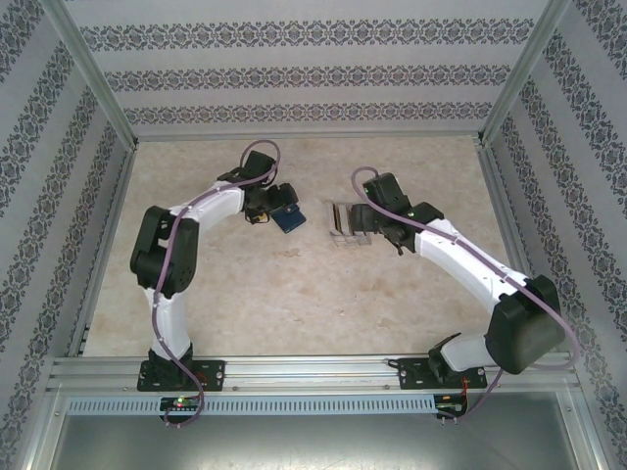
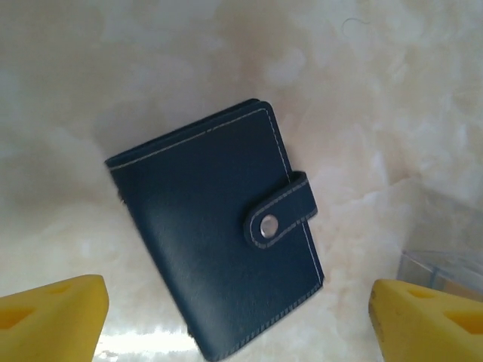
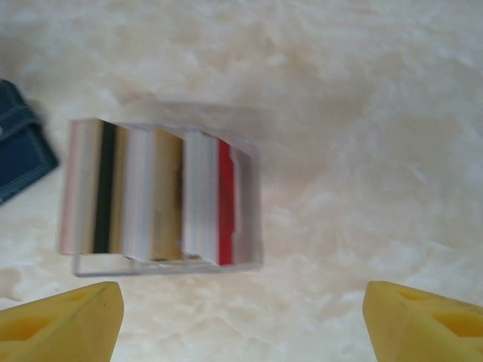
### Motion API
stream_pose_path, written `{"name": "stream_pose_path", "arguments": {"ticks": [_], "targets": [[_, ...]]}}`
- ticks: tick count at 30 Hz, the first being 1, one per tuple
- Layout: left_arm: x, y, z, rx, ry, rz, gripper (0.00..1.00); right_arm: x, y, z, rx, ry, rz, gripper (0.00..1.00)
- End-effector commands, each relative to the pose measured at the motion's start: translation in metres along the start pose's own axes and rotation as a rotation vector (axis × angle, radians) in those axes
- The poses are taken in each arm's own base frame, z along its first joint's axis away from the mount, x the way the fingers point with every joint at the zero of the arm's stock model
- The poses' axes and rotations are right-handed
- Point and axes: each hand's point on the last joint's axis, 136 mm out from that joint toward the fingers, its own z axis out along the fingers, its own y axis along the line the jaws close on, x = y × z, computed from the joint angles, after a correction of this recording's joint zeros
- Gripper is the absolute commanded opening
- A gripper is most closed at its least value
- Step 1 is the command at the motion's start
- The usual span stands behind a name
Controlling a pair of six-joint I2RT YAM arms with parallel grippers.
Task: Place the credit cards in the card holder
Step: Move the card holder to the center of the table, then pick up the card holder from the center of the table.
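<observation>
On the left of the overhead view, the left arm's jaws stand wide apart over the card holder (image 2: 219,234). In the left wrist view their yellow fingertips (image 2: 53,320) sit at the lower corners of the frame with nothing between them. The card holder is a navy folding wallet that lies flat and closed on the pale tabletop (image 1: 294,294), tilted across the middle of that frame, its snap tab (image 2: 279,211) fastened at right of centre. It looks light, soft-sided and a little slick. I would pinch it across its stitched long edges, and the tab probably has to be unsnapped before any card can go in. Just to the right, near the centre of the overhead view, the credit cards (image 3: 166,192) stand on edge in a clear slotted rack (image 3: 247,226); a dark card (image 3: 108,188) and a red card (image 3: 225,200) are among them. They look thin, stiff and smooth, so each is best gripped by its exposed top edge and drawn straight up, as the light rack may lift too. The right arm's jaws are likewise apart and empty, below the rack in the right wrist view.
</observation>
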Motion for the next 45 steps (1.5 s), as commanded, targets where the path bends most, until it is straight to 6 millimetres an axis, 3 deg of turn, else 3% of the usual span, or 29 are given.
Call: {"name": "stream_pose_path", "arguments": {"ticks": [1, 9, 12, 16, 21, 27, 30, 34, 39, 42, 45], "targets": [[0.004, 0.022, 0.013, -0.14, 0.041, 0.01, 0.88, 0.002, -0.01, -0.005, -0.026, -0.019, 0.05, 0.83], [0.001, 0.03, 0.039, -0.313, 0.044, 0.103, 0.87, 0.004, -0.023, -0.015, -0.055, -0.019, 0.069, 0.83], [0.007, 0.038, 0.046, -0.358, 0.071, 0.158, 0.74, 0.0, -0.02, -0.022, -0.081, -0.022, 0.064, 0.82], [0.024, 0.053, 0.043, -0.389, 0.148, 0.232, 0.56, -0.006, -0.012, -0.032, -0.137, -0.029, 0.068, 0.81], [0.057, 0.065, 0.026, -0.337, 0.212, 0.268, 0.55, -0.008, 0.004, -0.041, -0.224, -0.016, 0.071, 0.78], [0.107, 0.096, -0.009, -0.297, 0.264, 0.235, 0.57, 0.006, 0.04, -0.044, -0.347, 0.037, 0.004, 0.77], [0.13, 0.092, -0.024, -0.203, 0.305, 0.202, 0.63, 0.022, 0.074, -0.044, -0.417, 0.08, -0.064, 0.77], [0.134, 0.088, -0.051, -0.106, 0.318, 0.116, 0.69, 0.043, 0.12, -0.034, -0.496, 0.164, -0.073, 0.75], [0.122, 0.105, -0.083, -0.02, 0.312, -0.034, 0.69, 0.077, 0.172, -0.011, -0.552, 0.288, -0.021, 0.7], [0.128, 0.103, -0.086, 0.052, 0.308, -0.047, 0.68, 0.096, 0.194, 0.003, -0.587, 0.367, 0.011, 0.65], [0.141, 0.093, -0.076, 0.158, 0.356, -0.065, 0.62, 0.112, 0.205, 0.02, -0.577, 0.422, 0.029, 0.57]]}}
